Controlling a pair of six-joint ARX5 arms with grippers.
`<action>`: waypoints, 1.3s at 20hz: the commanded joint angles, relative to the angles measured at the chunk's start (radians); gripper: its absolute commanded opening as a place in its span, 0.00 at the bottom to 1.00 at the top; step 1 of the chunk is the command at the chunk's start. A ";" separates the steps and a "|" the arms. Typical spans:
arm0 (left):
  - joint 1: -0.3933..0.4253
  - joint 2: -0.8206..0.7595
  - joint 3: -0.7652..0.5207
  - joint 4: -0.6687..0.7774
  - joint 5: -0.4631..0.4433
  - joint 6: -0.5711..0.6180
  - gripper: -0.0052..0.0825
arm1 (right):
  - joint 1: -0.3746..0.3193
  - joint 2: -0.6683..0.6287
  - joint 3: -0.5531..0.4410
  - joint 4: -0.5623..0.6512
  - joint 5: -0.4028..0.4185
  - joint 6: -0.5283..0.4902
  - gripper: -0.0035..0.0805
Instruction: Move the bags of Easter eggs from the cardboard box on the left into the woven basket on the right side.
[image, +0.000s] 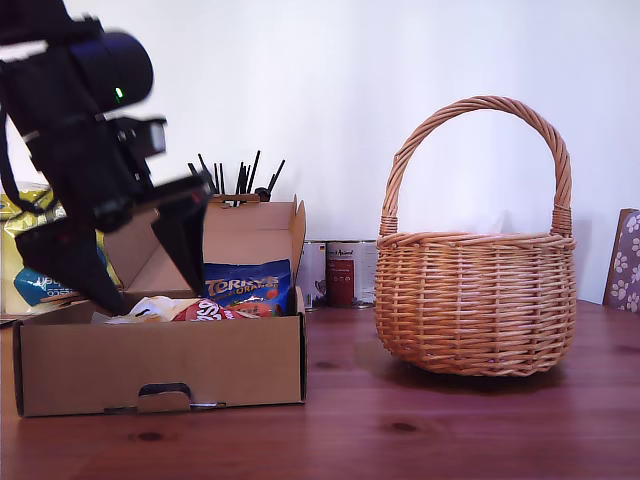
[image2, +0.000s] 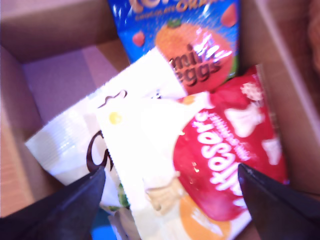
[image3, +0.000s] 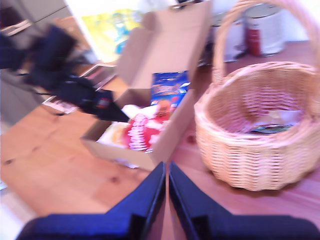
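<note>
- My first gripper (image: 140, 260) hangs over the box (image: 160, 365) at the exterior view's left, jaws spread wide, nothing between them; likely lining up a pick.
- First wrist view: red bag lies on top, overlapping the white bag; blue bag (image2: 195, 35) leans against the back wall.
- Jaws straddle white and red bags, so either could be next.
- My second gripper (image3: 167, 200) is pressed shut and empty, parked near the table's front, well apart from the box, probably keeping clear.
- Basket (image: 475, 300) stands at the exterior view's right; something flat already lies inside (image3: 272, 127), too blurred to name.
- Bags still in box; task partly done at best.
</note>
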 joint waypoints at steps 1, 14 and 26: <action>-0.001 0.034 0.005 -0.003 0.005 -0.006 0.94 | 0.003 -0.002 -0.001 0.003 -0.010 -0.001 0.03; -0.053 0.042 0.006 0.140 0.314 -0.039 0.93 | 0.003 -0.002 -0.001 0.004 -0.008 -0.001 0.03; -0.122 0.119 0.006 0.181 0.258 -0.013 0.41 | 0.003 -0.002 -0.001 -0.053 -0.018 -0.001 0.03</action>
